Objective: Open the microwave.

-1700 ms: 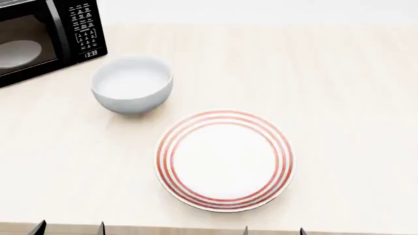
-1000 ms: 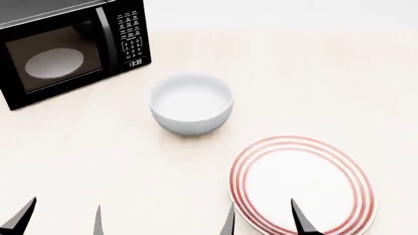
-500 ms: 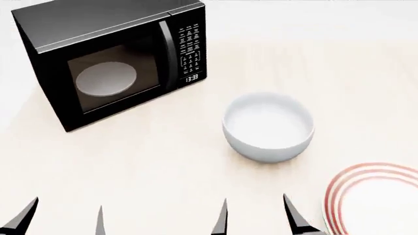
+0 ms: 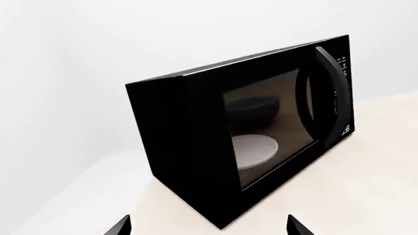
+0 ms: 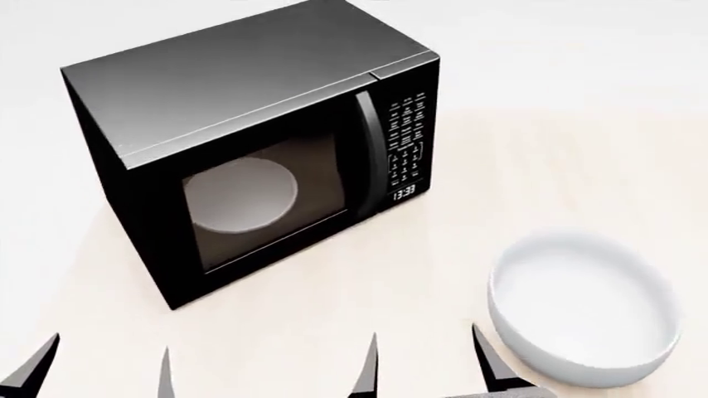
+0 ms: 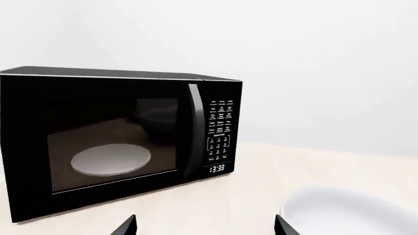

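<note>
Microwave (image 5: 254, 149) door shut; bowl (image 5: 584, 308) cropped; only finger tips visible.

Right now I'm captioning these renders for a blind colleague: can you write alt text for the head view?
A large black box-shaped microwave with a grey top sits on a pale wooden table, door shut, its vertical bar handle beside a white-marked keypad reading 13:33. A round white turntable plate shows through the glass; a white bowl stands nearer, and dark gripper fingertips poke in below.

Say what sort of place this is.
Probably a kitchen counter: a microwave with a keypad and clock stands on a pale wood-look top, with a white bowl beside it.
</note>
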Controlling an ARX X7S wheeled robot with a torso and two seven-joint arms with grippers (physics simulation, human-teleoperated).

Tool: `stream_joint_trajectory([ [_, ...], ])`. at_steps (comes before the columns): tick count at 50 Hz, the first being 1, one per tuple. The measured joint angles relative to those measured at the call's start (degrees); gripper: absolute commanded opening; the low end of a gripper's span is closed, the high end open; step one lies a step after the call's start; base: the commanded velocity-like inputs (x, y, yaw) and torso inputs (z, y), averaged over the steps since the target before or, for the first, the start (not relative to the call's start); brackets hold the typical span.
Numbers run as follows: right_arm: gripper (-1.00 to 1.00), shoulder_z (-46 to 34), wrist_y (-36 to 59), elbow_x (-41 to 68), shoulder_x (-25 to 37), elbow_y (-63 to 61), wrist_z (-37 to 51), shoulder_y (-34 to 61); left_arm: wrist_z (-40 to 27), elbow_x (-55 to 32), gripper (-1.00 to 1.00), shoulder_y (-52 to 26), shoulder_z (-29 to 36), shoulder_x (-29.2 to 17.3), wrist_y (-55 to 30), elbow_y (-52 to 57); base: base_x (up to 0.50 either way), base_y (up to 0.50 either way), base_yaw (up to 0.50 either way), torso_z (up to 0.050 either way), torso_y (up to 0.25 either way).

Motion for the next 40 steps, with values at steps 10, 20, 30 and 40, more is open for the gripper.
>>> stream_joint_trajectory([
  [10, 1.00, -0.5, -0.4, 0.7, 0.4, 0.6, 0.3, 0.3, -0.5, -0.4, 1.00, 0.0, 0.4, -0.5, -0.1, 0.2, 0.50, 0.13, 0.00, 0.000, 0.002],
  [20, 1.00, -1.0, -0.8, 1.2, 0.8, 1.3, 0.6, 0.7, -0.9, -1.2, 1.00, 0.0, 0.6, -0.7, 0.0, 0.2, 0.48, 0.03, 0.00, 0.000, 0.000],
  [30, 1.00, -1.6, -0.1, 1.9, 1.1, 0.9, 0.9, 1.1, -1.4, -1.3, 1.00, -0.2, 1.2, -1.1, 0.4, -0.3, 0.00, 0.00, 0.00, 0.002, -0.143],
  [40, 1.00, -2.2, 0.9, 2.4, 1.5, 0.6, 1.2, 1.7, -1.9, -1.6, 1.00, -0.3, 1.6, -1.4, 0.6, -0.5, 0.00, 0.00, 0.00, 0.006, -0.245],
])
